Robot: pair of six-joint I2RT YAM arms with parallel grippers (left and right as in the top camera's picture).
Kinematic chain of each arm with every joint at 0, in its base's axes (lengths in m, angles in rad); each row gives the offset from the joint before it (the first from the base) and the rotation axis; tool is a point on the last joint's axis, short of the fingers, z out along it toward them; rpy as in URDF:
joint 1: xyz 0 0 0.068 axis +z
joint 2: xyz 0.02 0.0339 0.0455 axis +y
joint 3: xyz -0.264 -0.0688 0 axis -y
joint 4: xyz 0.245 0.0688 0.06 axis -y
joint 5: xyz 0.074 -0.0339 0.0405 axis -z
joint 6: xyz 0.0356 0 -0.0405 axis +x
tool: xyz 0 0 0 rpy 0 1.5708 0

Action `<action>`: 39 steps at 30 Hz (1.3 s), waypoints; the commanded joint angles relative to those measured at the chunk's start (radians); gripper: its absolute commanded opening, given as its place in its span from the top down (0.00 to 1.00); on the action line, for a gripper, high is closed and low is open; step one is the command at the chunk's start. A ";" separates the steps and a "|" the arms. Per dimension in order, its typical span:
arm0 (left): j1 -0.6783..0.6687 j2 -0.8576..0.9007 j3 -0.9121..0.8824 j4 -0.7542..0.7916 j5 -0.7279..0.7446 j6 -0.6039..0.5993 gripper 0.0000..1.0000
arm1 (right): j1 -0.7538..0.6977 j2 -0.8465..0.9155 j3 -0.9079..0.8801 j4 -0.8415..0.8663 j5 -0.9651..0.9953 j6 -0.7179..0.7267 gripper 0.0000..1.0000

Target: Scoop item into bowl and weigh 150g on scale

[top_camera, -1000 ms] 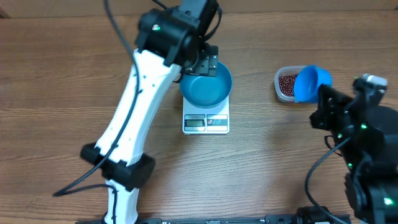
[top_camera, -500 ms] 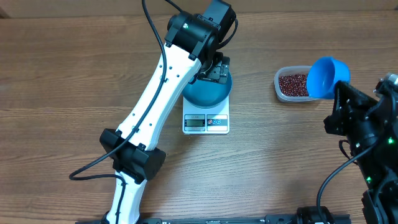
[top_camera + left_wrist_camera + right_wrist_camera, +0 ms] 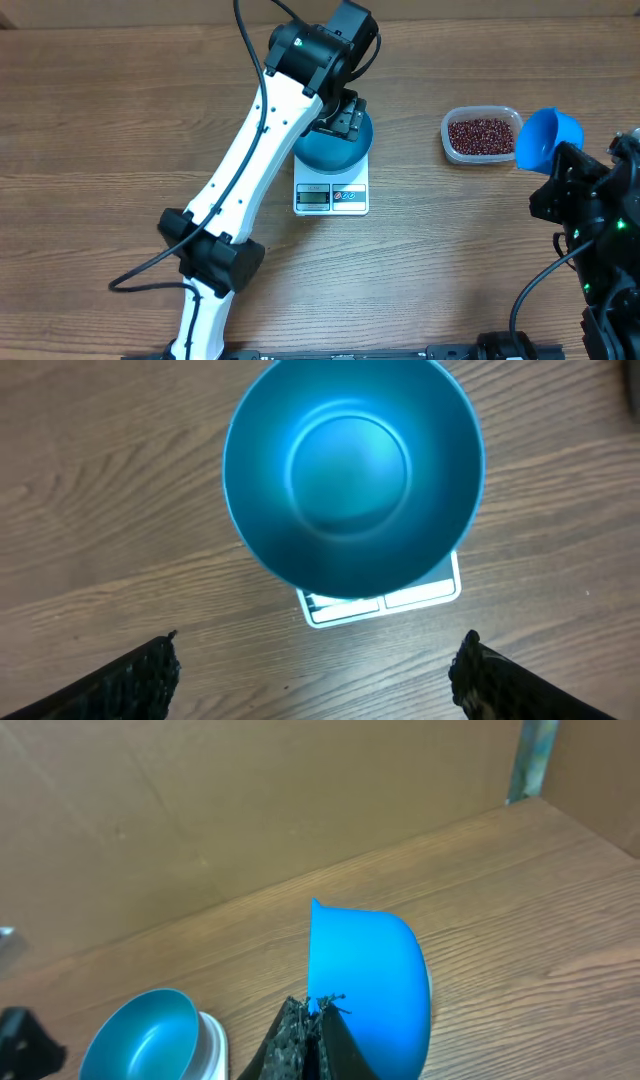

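The blue bowl [image 3: 333,147] sits empty on the white scale [image 3: 331,197]; the left wrist view has the bowl [image 3: 353,470] straight below with the scale [image 3: 425,592] peeking out under it. My left gripper [image 3: 346,118] hovers above the bowl's far rim, open, and nothing lies between its fingers [image 3: 125,682]. The red-brown beans [image 3: 482,133] lie in a clear tub [image 3: 446,130] to the right. My right gripper [image 3: 318,1008] is shut on the edge of a small blue scoop [image 3: 372,975], held tilted in the air to the right of the tub, its inside showing only blue [image 3: 548,138].
Brown wood table [image 3: 100,120] all around. The left arm's white link [image 3: 245,175] slants across the table to the left of the scale. A cardboard wall [image 3: 250,800] stands behind the table in the right wrist view.
My right gripper has carried the scoop rightward, from over the tub's right end to beside the tub. The left arm stayed over the bowl and came down a little.
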 commanded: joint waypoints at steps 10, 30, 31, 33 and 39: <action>-0.043 -0.256 -0.120 -0.026 -0.003 0.107 0.02 | -0.001 0.027 0.026 0.001 0.027 0.000 0.96; -0.213 -0.675 -0.974 0.464 -0.010 0.149 0.00 | -0.001 0.028 0.026 -0.022 0.028 -0.035 0.96; -0.213 -0.727 -1.011 0.488 -0.022 0.149 0.00 | -0.001 0.029 0.026 -0.024 0.028 -0.035 0.96; -0.213 -0.818 -1.074 0.533 -0.068 0.138 0.00 | -0.001 0.032 0.026 -0.027 0.028 -0.035 0.96; -0.213 -0.963 -1.226 0.667 -0.143 0.124 0.01 | -0.001 0.049 0.026 -0.025 0.027 -0.026 0.96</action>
